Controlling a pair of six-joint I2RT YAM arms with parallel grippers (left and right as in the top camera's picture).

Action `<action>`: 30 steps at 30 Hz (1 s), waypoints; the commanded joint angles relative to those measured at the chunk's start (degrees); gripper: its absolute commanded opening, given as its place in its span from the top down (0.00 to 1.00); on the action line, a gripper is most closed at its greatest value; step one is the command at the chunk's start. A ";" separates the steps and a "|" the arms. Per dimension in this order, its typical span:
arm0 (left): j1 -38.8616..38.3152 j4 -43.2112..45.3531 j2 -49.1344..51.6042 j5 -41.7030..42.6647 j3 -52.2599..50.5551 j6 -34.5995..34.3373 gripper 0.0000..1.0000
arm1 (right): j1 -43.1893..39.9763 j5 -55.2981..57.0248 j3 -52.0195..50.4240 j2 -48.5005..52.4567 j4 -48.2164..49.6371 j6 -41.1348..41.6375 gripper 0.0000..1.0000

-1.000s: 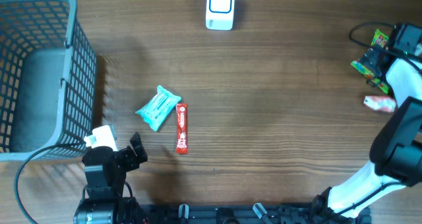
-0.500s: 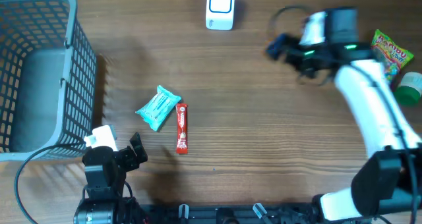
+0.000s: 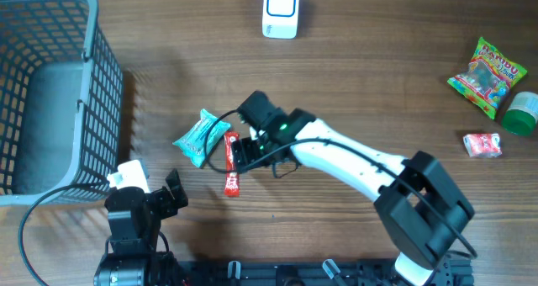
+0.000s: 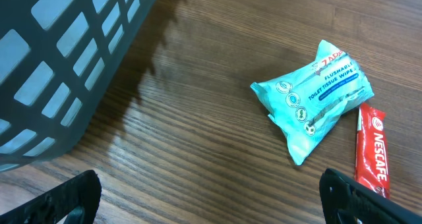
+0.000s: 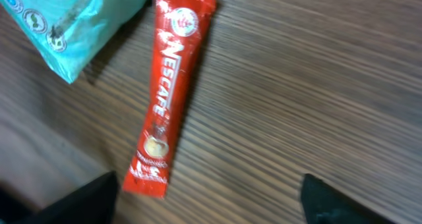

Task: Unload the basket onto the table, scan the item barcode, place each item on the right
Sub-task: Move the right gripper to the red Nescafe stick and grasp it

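Nescafe sachet (image 5: 168,92) lies under the right fingers (image 5: 328,199), spread wide, gripping nothing.

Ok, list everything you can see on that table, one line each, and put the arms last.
table: one, brown wood, under everything
basket: one, grey-blue mesh, far left corner
scanner: one, white with blue, top centre edge
wipes pack: one, teal, left of centre
Nescafe stick: one, red, lying flat just right of the wipes pack
gummy bag: one, green and yellow, far right
round lid: one, green, right edge beside the gummy bag
small packet: one, red and white, below the gummy bag
left gripper: one, black, open, near the basket
right gripper: one, black, open, above the Nescafe stick
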 commanded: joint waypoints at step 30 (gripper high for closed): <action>-0.02 0.13 -0.11 -0.57 -0.13 0.70 0.00 | 8.02 12.15 3.02 16.74 8.46 17.49 0.91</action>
